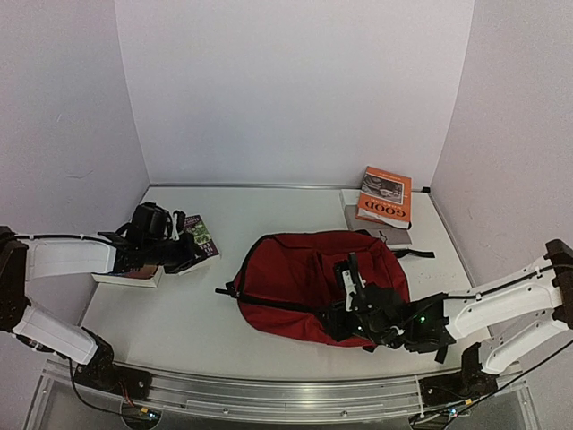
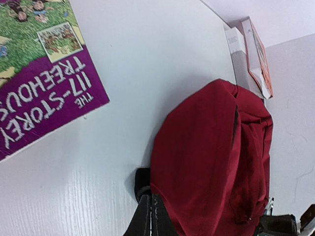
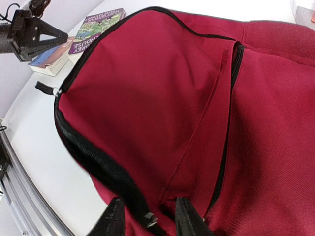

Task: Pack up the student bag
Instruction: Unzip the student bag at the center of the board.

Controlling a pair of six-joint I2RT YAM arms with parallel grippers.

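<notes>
The student bag (image 1: 304,282) lies flat mid-table, a dark red backpack with its black zipper (image 3: 98,167) running along the near edge. My right gripper (image 3: 150,209) sits at the bag's near right side (image 1: 354,288). Its jaws stand apart, straddling the zipper band and a metal slider (image 3: 151,220), so it is open. My left gripper (image 2: 150,216) is shut and empty. It hovers over the table left of the bag (image 1: 188,258), beside a purple "Treehouse" book (image 2: 39,83). The bag's inside is hidden.
The purple book (image 1: 201,237) rests beside another book (image 1: 130,276) at the left. An orange "GOOD" book (image 1: 385,197) lies on a grey one (image 1: 380,236) behind the bag at the back right. White walls close three sides. A metal rail (image 1: 269,394) runs along the near edge.
</notes>
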